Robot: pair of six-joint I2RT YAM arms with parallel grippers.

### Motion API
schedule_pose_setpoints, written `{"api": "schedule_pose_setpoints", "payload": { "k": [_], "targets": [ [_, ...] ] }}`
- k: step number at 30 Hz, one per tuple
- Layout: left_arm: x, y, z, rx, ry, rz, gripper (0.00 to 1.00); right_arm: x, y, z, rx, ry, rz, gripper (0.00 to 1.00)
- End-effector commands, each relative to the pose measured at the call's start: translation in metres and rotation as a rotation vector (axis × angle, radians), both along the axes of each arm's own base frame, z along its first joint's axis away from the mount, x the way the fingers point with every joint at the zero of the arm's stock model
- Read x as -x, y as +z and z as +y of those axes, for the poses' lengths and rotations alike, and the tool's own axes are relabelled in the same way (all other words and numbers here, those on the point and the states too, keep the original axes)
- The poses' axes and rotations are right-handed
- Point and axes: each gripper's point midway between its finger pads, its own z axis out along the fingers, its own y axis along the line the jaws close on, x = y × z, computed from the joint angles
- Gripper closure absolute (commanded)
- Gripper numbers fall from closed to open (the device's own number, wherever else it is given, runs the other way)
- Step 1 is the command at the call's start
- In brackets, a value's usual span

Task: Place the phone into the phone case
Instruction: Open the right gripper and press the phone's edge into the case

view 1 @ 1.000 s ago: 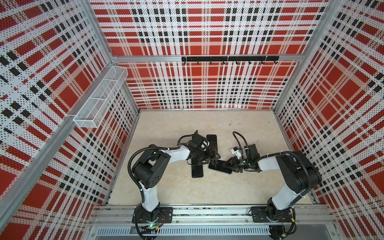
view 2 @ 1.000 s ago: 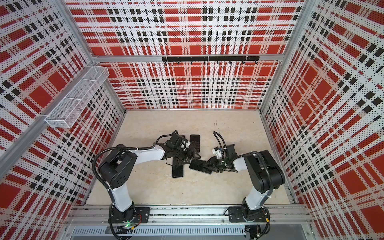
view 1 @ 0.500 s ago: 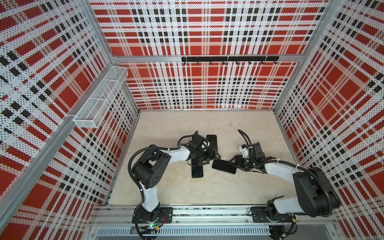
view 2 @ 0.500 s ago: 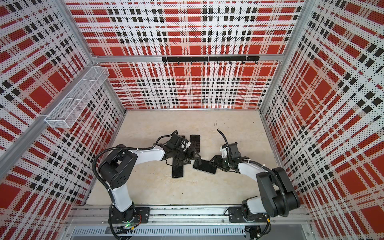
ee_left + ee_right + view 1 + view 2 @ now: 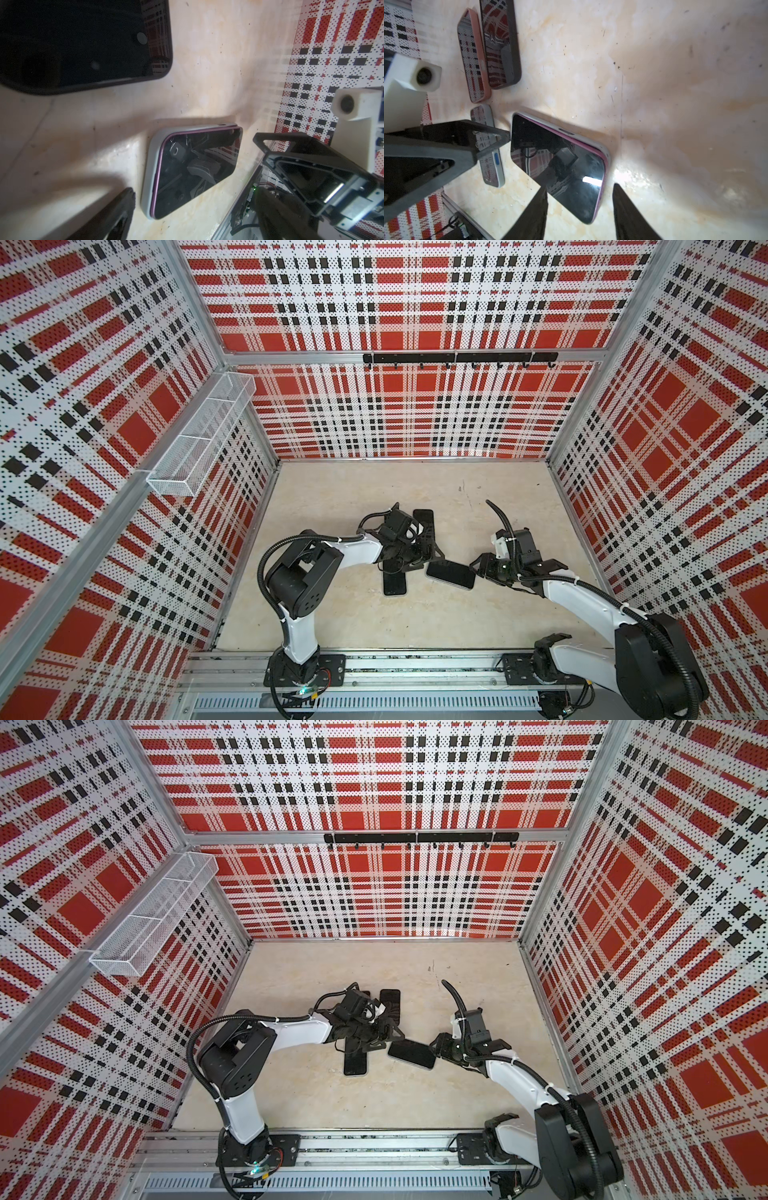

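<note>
The phone [image 5: 451, 574] [image 5: 411, 1054], black screen with a purple rim, lies flat on the floor inside a pale grey phone case [image 5: 153, 158] [image 5: 606, 151]. My right gripper [image 5: 478, 568] [image 5: 579, 186] is open at its right end. One finger [image 5: 537, 207] overlaps the phone's edge and the other stands clear of it. My left gripper [image 5: 415, 562] [image 5: 380, 1038] is open on the phone's left. Neither finger touches the phone, and only one finger [image 5: 118, 214] shows in the left wrist view.
Other cased phones lie close by: a grey one [image 5: 488, 145] [image 5: 394, 585] under the left gripper, and a pink one [image 5: 473, 58] beside a dark one [image 5: 500, 45] [image 5: 424, 522] farther back. A wire basket [image 5: 199, 435] hangs on the left wall and a hook rail [image 5: 457, 358] on the back wall.
The right arm's elbow swung out to the right and its gripper drew back rightward. The phone slid slightly right. The left arm stayed put.
</note>
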Motion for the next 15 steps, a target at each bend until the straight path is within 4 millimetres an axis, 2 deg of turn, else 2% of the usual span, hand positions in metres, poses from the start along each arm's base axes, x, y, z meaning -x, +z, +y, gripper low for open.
{"api": "schedule_pose_setpoints", "payload": {
  "k": [1,7,15],
  "targets": [
    [0.003,0.0,-0.005,0.021,-0.007,0.002,0.13,0.008,-0.012,0.001,-0.005,-0.017,0.021,0.59],
    [0.006,-0.008,-0.006,0.014,-0.014,0.018,0.27,0.012,-0.027,0.012,0.009,0.008,0.047,0.62],
    [0.009,-0.026,-0.005,-0.01,-0.009,0.052,0.34,0.017,-0.055,0.007,0.118,0.021,0.092,0.66]
  ]
}}
